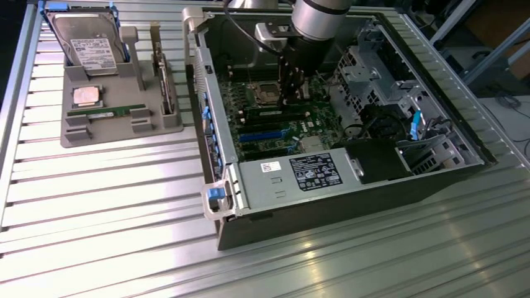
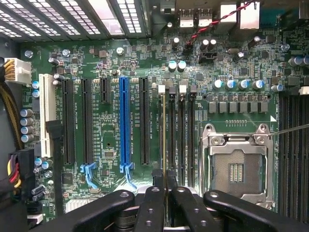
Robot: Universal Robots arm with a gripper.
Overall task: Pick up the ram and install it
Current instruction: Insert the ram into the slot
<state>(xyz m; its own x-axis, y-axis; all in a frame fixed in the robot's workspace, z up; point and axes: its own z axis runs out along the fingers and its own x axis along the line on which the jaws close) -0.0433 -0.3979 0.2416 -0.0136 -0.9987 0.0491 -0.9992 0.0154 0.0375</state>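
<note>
Nearly closed, fingers (image 2: pixel 164 193) pinch the ram (image 2: pixel 164 130) edge-on over its slot.

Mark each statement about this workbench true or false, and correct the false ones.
1. The computer case lies open, showing its motherboard. True.
2. The gripper hangs over the grey tray. False: it is inside the case, above the motherboard.
3. A hard drive stands in the tray. True.
4. The processor socket holds a chip. False: the socket is empty, with its contacts bare.
</note>
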